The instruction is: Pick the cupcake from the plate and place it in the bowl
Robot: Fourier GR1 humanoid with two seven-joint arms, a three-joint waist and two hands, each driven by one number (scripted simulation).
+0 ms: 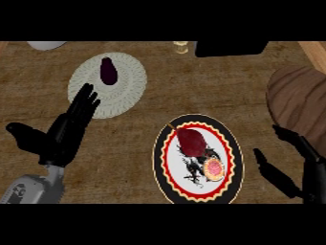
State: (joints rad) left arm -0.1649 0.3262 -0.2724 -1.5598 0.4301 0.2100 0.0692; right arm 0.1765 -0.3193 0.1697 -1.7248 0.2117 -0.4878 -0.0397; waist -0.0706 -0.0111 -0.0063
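Cupcake (213,168): small, pink-topped, sitting on the near right part of the plate (167,158), just beside a dark red item (192,141). Plate: black rim, red scalloped band, lying near centre. Bowl (308,107): wooden, sitting at the right, apart from the plate. Right hand (308,168): hovering near right, fingers spread wide, holding nothing. Left hand (65,129): resting open at left, fingertips overlapping a pale mat (126,91) bearing a purple item (108,70).

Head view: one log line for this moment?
cupcake on plate | bowl right of plate | left robot hand open | right robot hand open, no contact
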